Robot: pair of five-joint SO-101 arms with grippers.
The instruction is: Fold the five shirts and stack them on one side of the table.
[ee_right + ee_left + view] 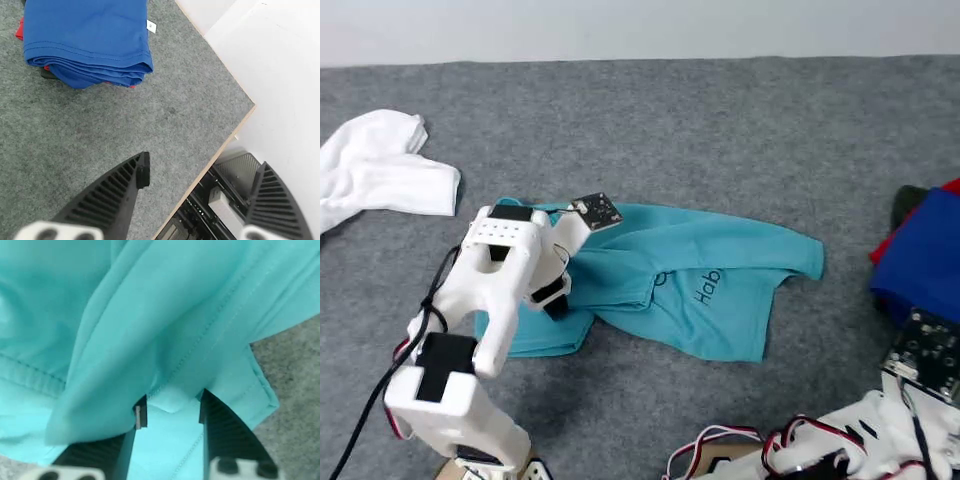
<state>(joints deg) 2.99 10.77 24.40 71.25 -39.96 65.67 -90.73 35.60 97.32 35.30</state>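
The teal shirt (695,285) is being seen spread out, partly crumpled, near the centre of the grey felt table (670,120). One sleeve is being extended toward 3 o'clock. The 9 o'clock side of the shirt is being doubled over on itself.

The left gripper (170,410) is being held at that 9 o'clock side, low over the cloth. Its jaws are being kept narrowed, not fully closed. A puckered ridge of the teal fabric is being seen loose between the two black fingers (216,420). A stitched seam is being seen running away from the fingertips, and a broad fold is being draped past the gripper.

The right gripper (202,172) is being held at the 5 o'clock corner of the table, above the table edge. Its jaws are being held wide apart and nothing is being gripped.

A folded blue shirt (85,35) is being kept on top of a stack at the 3 o'clock edge, well apart from the right gripper. A red shirt (20,27) and a dark garment (47,74) are being seen beneath it.

A white shirt (380,175) is being left unfolded at 10 o'clock, apart from the teal shirt.
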